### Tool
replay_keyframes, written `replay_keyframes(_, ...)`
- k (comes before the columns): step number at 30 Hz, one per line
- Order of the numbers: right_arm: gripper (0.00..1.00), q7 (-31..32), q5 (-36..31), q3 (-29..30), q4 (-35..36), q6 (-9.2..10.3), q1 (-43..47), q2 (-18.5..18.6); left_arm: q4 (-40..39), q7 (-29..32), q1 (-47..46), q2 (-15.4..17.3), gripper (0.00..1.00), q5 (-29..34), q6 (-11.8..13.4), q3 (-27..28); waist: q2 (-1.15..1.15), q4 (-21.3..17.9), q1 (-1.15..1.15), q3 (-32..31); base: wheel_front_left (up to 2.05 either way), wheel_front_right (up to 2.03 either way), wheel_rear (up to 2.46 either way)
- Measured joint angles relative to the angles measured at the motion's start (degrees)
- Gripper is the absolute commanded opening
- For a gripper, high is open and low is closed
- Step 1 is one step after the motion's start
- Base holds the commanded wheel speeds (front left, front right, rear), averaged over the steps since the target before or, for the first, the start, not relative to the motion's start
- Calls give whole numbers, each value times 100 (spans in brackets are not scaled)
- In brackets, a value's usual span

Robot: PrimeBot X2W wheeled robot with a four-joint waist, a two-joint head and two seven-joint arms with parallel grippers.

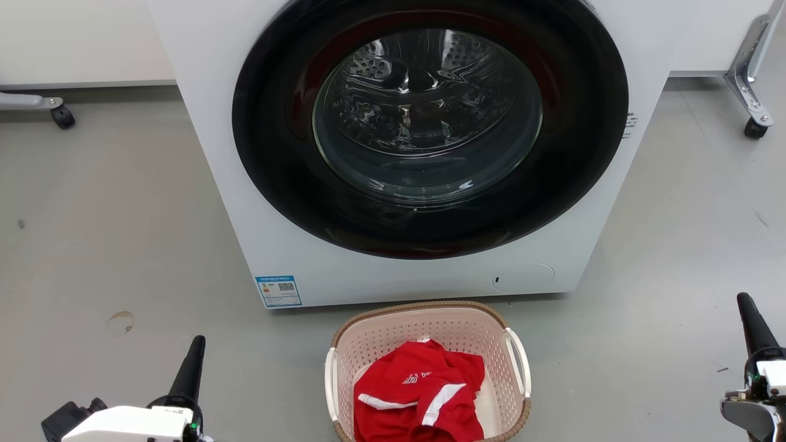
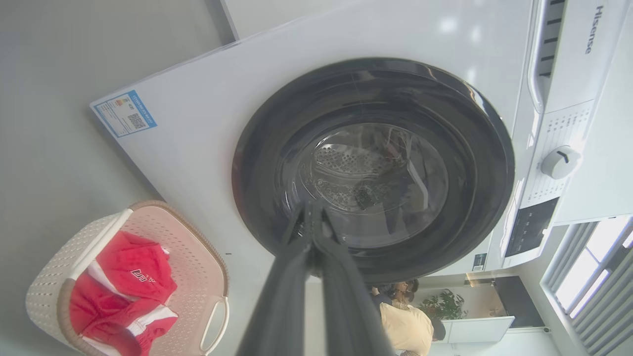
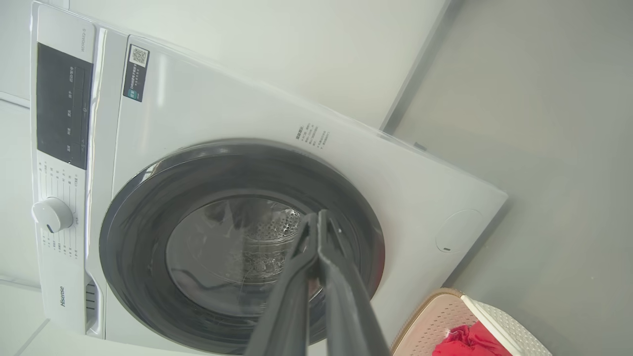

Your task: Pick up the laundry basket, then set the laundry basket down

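Note:
The laundry basket [image 1: 500, 334] is pale pink perforated plastic with a brown rim and white side handles. It rests on the floor just in front of the washing machine, holding a red garment [image 1: 420, 393]. My left gripper [image 1: 195, 345] is shut and empty, well to the basket's left. My right gripper [image 1: 747, 304] is shut and empty, far to the basket's right. The left wrist view has the basket [image 2: 195, 247] at lower left, with the left gripper [image 2: 310, 206] tips together. The right wrist view catches the basket's corner [image 3: 435, 311] beside the shut right gripper [image 3: 317, 216].
A white front-loading washing machine [image 1: 215, 123] with a dark round door [image 1: 430, 129], closed, stands right behind the basket. Wheeled metal legs [image 1: 752, 92] stand at the far right and a caster [image 1: 61, 115] at the far left. A person [image 2: 405, 326] appears in the left wrist view's background.

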State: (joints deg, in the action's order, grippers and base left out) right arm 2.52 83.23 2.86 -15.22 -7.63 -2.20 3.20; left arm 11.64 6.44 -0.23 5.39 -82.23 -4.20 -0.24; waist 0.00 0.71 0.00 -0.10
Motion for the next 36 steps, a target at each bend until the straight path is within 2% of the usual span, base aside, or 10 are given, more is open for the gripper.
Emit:
replay_keyframes(19, 0, 302, 876, 376, -30, 42, -112, -108, 337, -49, -286, -230, 0, -978, -266, 380, 0, -71, 0, 28, 0, 0, 0)
replay_keyframes(36, 0, 302, 907, 390, -32, 42, -120, -129, 367, -49, -299, -244, 0, -1024, -266, 420, 0, -71, 0, 28, 0, 0, 0)
